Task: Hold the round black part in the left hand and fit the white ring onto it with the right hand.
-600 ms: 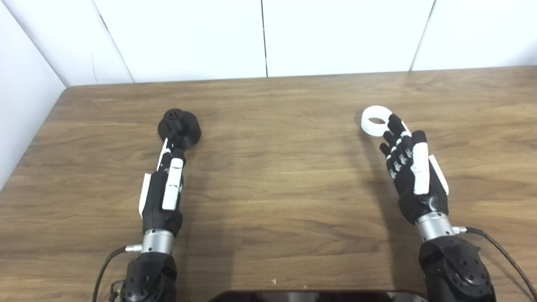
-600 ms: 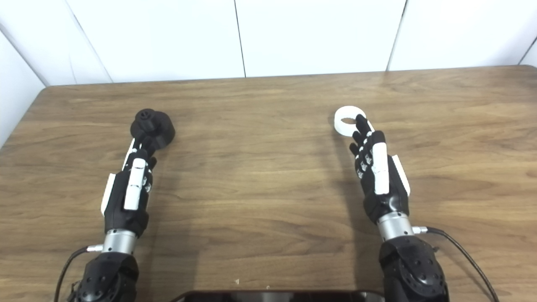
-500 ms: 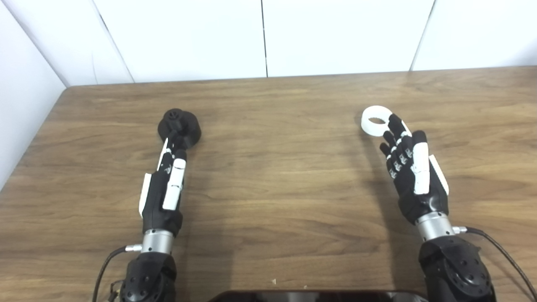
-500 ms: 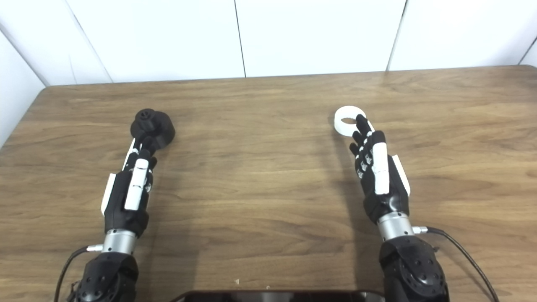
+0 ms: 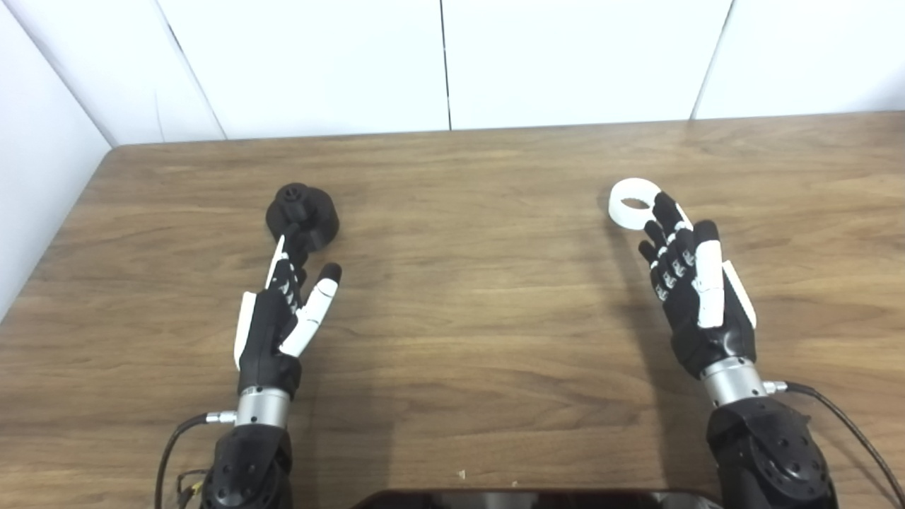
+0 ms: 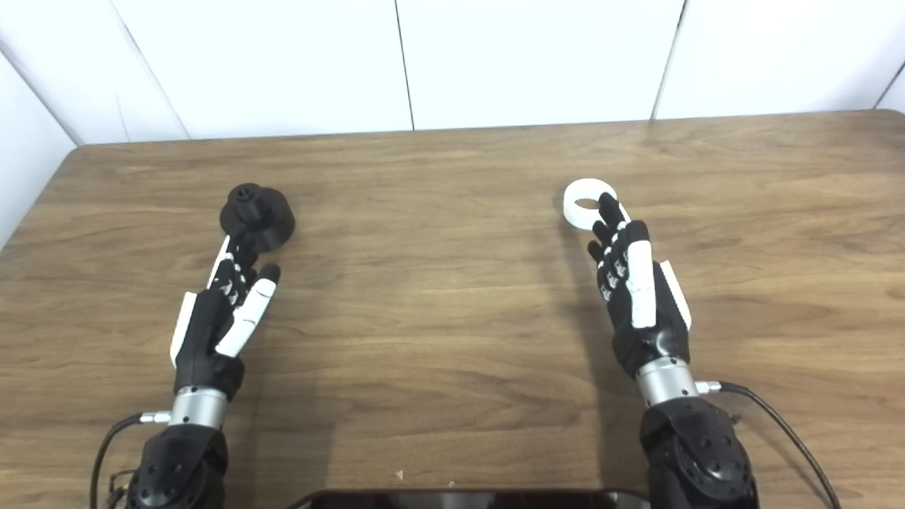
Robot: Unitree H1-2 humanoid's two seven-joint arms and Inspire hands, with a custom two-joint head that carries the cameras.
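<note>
Where empty, spread left hand point(image 5: 279, 318) and right hand point(image 5: 689, 283) reach, fingertips overlap black part point(image 5: 305, 211) and white ring point(image 5: 629, 201).

Left hand point(image 5: 272, 329): lower left of frame, fingers extended up-frame, thumb splayed right, holding nothing.
Right hand point(image 5: 696, 297): lower right, fingers extended, empty.

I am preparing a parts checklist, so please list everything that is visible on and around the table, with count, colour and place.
round black part: one, black, on the table's left side, at the left fingertips
white ring: one, white, lying flat on the right side, at the right fingertips
table: one, brown wood
wall panels: white, behind the table
dark object: one, black, bottom edge, cannot identify
left hand: one, black and white, open
right hand: one, black and white, open
</note>
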